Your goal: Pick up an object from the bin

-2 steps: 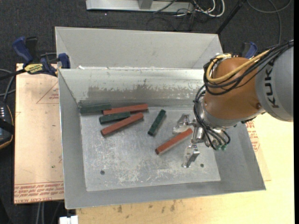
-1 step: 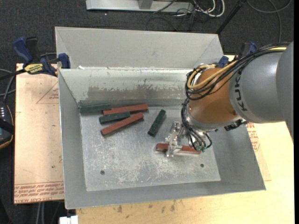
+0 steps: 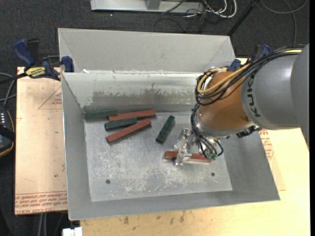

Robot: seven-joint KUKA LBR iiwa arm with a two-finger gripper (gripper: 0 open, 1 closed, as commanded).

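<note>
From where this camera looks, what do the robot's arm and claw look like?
The arm is a thick, rounded silver-grey tube with black lettering starting "KU". Its wrist wears a bulging orange cover, looped with yellow and black cables. The gripper is small, silvery metal, with thin coloured wires beside it.

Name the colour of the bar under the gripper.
The bar is reddish brown; camera view.

pincer [image 3: 183, 155] covers the middle of the red-brown bar [image 3: 199, 157] on the right of the bin [image 3: 147, 186]; just its two ends show. orange wrist cover [image 3: 221, 107] hides part of the bin's right wall. arm [image 3: 280, 92] cut off at right edge.
</note>
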